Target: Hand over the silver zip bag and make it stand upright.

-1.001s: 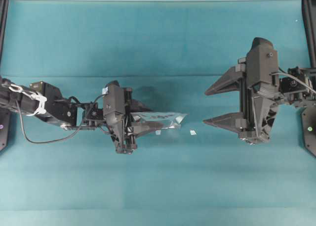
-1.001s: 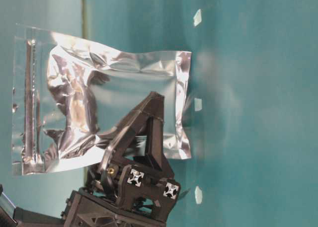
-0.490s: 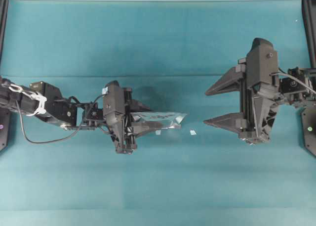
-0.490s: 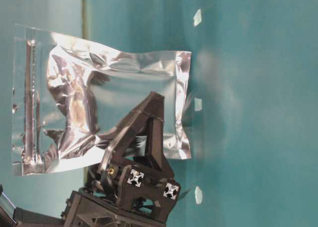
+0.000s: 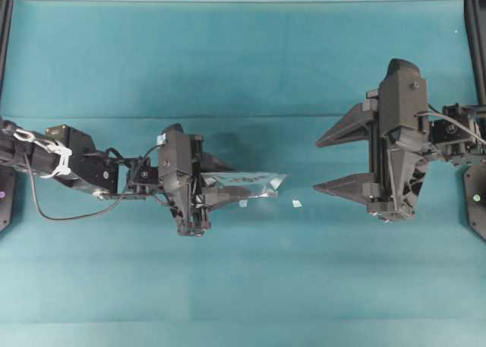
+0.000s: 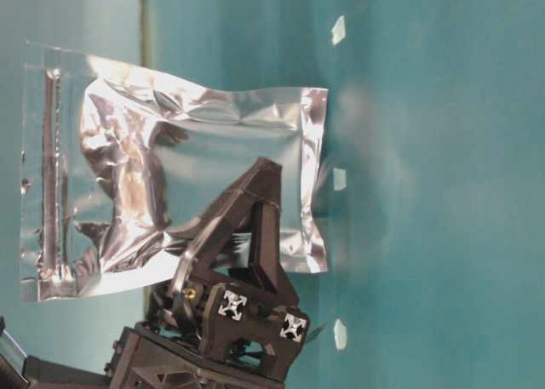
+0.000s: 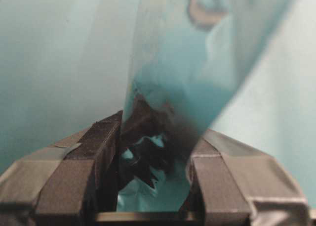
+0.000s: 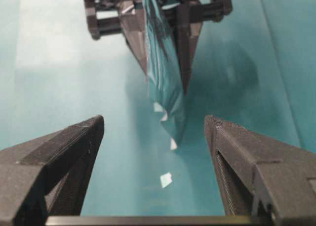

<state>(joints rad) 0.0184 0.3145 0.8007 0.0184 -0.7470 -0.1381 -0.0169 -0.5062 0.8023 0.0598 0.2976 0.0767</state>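
The scene is evenly and brightly lit from above. Soft shadows are cast on the counter (image 5: pixel 243 58) beside both arms. Strong glare is seen on the crinkled silver zip bag (image 6: pixel 187 168) in the table-level view. The left wrist view is partly blurred, the foil seen only as smears. In the right wrist view, the near pincer fingers (image 8: pixel 59 161) are sharply focused.

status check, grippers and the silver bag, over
Left gripper shut on silver zip bag, bag held edge-up, off the table. Right gripper open, facing the bag, gap between them. White scrap on the table below that gap.
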